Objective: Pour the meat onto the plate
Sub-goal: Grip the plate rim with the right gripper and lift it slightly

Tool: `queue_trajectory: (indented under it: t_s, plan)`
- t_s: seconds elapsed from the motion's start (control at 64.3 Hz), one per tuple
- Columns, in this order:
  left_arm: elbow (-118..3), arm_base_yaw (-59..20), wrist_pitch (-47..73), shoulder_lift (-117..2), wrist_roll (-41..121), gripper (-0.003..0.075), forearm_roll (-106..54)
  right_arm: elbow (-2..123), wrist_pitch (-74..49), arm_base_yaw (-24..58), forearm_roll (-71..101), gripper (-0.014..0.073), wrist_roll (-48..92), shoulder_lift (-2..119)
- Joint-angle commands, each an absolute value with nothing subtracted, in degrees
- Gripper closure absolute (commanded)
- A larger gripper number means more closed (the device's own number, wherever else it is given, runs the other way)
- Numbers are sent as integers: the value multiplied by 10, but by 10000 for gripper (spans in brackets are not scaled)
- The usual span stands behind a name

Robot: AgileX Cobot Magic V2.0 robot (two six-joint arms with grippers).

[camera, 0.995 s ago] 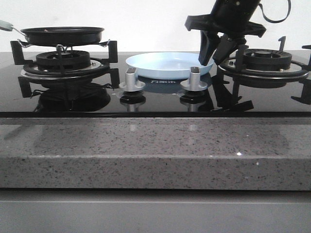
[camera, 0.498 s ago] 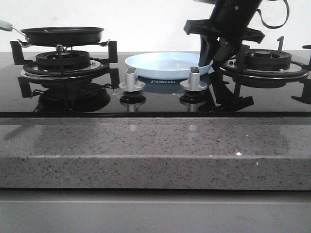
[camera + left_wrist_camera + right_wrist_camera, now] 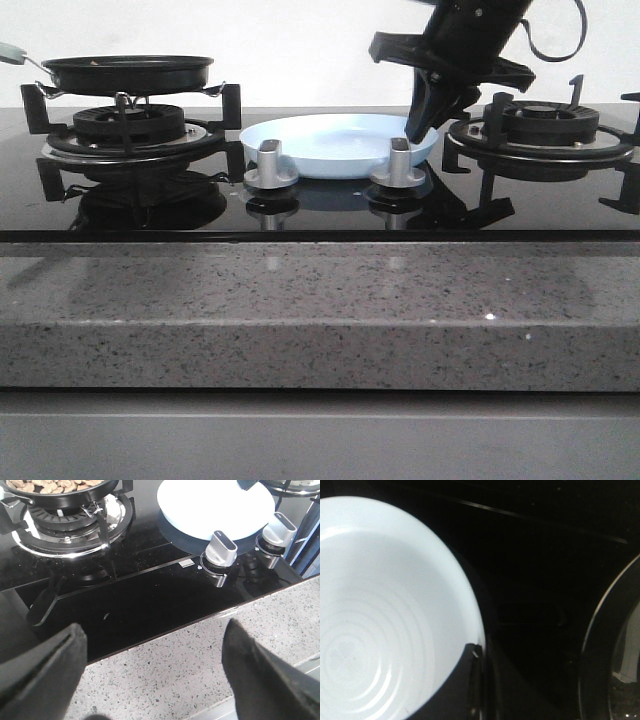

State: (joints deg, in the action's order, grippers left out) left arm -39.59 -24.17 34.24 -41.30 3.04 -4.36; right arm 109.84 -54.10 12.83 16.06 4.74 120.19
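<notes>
Stovetop (image 3: 320, 215); meat (image 3: 47, 486) perhaps wrist-view only

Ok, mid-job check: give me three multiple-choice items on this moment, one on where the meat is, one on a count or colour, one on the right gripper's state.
1. Where is the meat?
A. on the plate
B. in the frying pan
C. on the counter

2. How many stove knobs stand in front of the plate?
A. one
B. two
C. four

3. What is the right gripper doing?
A. gripping the plate's rim
B. holding the pan handle
C. hanging open over a burner

Answers: 1 B, pieces fill the frying pan; 2 B, the stove knobs number two; 3 A, fingers close on the rim.
</notes>
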Motion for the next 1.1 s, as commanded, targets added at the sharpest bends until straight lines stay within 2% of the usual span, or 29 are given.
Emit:
queue_trajectory:
  t_s: [0.0, 0.311, 0.529, 0.855, 1.089]
  plan:
    - [-417, -245, 302, -414, 30, 167, -51, 1114, -516, 127, 167, 712, 56, 1152]
    - [-417, -245, 302, -414, 30, 167, -51, 1114, -485, 127, 185, 712, 56, 1076]
    - [-417, -245, 302, -414, 30, 167, -51, 1099, -518, 134, 187, 712, 56, 1022]
    - [-417, -245, 302, -414, 30, 167, -51, 851, -414, 184, 197, 712, 56, 886]
    - [-417, -245, 302, -414, 30, 167, -51, 774, -363, 198, 204, 712, 56, 877]
